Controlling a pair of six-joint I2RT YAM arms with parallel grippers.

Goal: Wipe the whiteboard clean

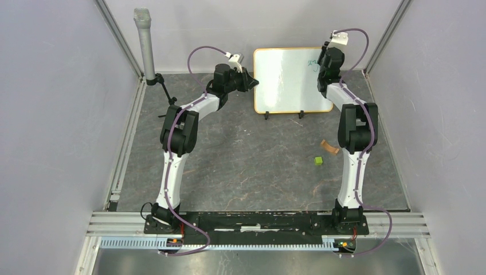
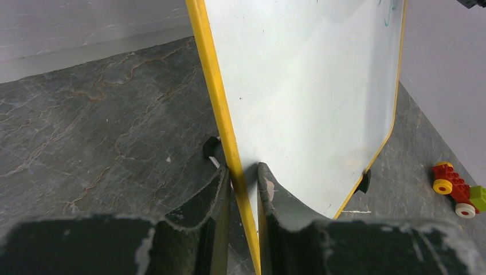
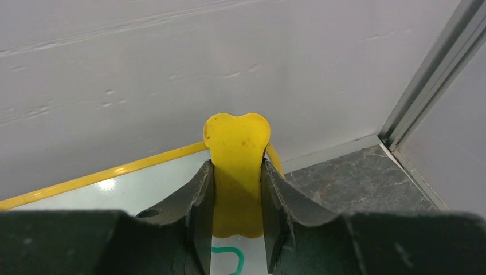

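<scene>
The whiteboard stands upright on two black feet at the back of the table, with an orange-yellow frame. My left gripper is shut on its left edge; in the left wrist view the fingers sit on either side of the frame, low on the whiteboard. My right gripper is at the board's top right corner, shut on a flat yellow eraser piece held against the whiteboard. Teal writing shows just under the eraser and in the top right corner in the left wrist view.
A grey microphone-like post stands at the back left. A brown piece and a green block lie by the right arm. A red toy brick car lies right of the board. Cage walls stand close behind and beside.
</scene>
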